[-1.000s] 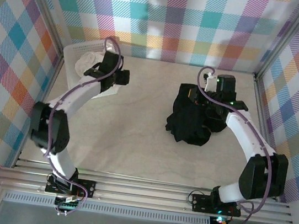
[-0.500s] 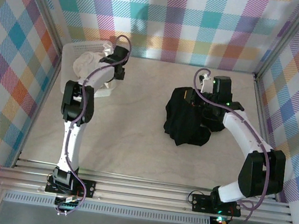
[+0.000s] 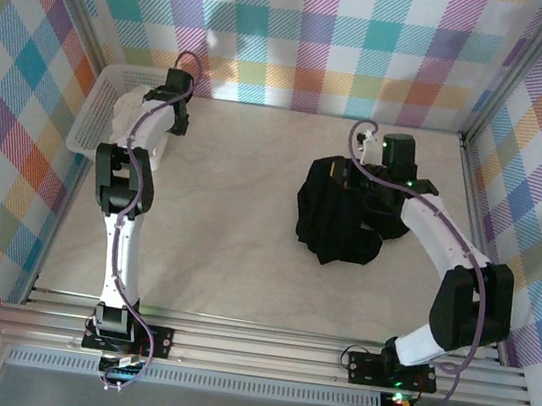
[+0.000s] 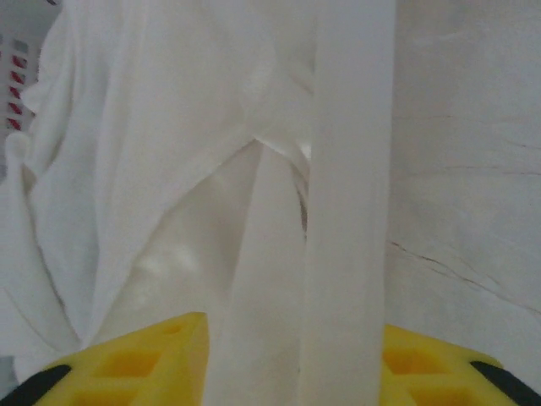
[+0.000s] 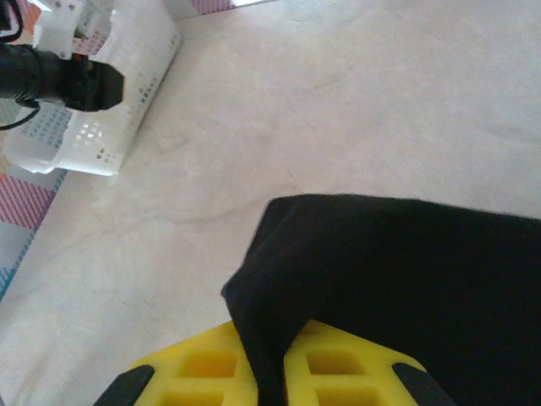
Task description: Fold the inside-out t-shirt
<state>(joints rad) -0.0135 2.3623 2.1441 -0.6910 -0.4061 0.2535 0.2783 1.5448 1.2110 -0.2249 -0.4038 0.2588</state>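
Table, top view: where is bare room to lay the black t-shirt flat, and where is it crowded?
Free: the wide middle of the table, between the white basket far left and the bunched black t-shirt, plus the near strip before the arm bases. Crowded: far right, where the right hand grips the shirt, and the basket corner.

Top view: light is even and soft, with faint shadows on the bench (image 3: 237, 229). Left wrist view is overexposed; the white cloth (image 4: 169, 127) washes out, blurred.
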